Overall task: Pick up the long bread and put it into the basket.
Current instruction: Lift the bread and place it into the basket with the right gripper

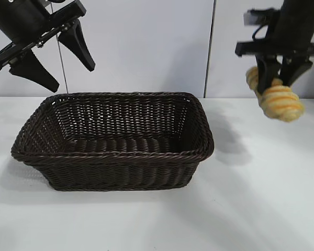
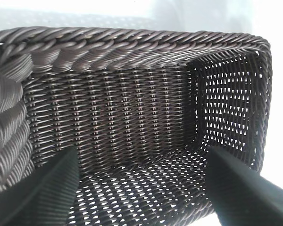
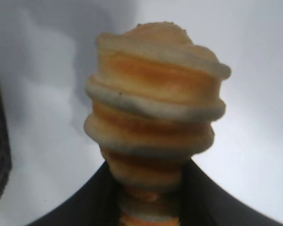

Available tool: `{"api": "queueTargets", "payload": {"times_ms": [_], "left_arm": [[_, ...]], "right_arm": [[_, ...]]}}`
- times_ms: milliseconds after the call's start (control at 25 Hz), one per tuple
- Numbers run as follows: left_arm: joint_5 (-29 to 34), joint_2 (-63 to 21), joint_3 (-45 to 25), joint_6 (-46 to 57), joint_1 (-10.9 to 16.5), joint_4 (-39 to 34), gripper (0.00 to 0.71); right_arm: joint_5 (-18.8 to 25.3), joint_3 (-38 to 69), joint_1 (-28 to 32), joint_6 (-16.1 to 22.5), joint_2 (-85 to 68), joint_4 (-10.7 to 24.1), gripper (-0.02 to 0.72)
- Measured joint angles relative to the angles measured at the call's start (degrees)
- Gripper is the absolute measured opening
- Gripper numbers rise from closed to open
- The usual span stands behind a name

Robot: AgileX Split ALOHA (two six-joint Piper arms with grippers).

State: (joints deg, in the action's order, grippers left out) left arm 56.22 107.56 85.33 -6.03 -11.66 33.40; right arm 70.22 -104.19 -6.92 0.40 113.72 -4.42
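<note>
The long bread [image 1: 278, 99], golden-yellow with orange-brown ridges, hangs in the air at the far right, tilted, well above the table. My right gripper [image 1: 279, 79] is shut on its middle; in the right wrist view the bread [image 3: 155, 113] fills the centre between the two dark fingers [image 3: 89, 202]. The dark brown wicker basket [image 1: 115, 157] sits on the table left of centre and nothing lies in it. My left gripper [image 1: 73, 78] is open and empty, raised above the basket's far left corner. In the left wrist view the basket's inside [image 2: 146, 122] shows between the spread fingers.
The white table [image 1: 261, 209] stretches in front of and to the right of the basket. A pale wall [image 1: 146, 47] stands behind. The basket's near right corner lies between the bread and the basket's floor.
</note>
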Motion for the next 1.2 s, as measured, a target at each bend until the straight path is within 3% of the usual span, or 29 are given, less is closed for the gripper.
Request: {"api": "queueTargets", "payload": {"times_ms": [200, 560, 920, 1200], "left_arm": [[0.0, 0.0, 0.0, 0.0, 0.0, 0.0, 0.541], [0.0, 0.0, 0.0, 0.0, 0.0, 0.0, 0.541], [0.4, 0.0, 0.0, 0.0, 0.0, 0.0, 0.541], [0.8, 0.0, 0.0, 0.0, 0.0, -0.1, 0.541]], "right_arm": [[0.4, -0.2, -1.8, -0.4, -0.3, -1.2, 0.252], [0.2, -0.2, -14.0, -0.4, -0.3, -1.8, 0.252], [-6.9, -0.2, -23.3, -0.4, 0.0, -1.8, 0.252], [-10.4, -0.2, -25.1, -0.7, 4.2, -2.5, 0.252]]}}
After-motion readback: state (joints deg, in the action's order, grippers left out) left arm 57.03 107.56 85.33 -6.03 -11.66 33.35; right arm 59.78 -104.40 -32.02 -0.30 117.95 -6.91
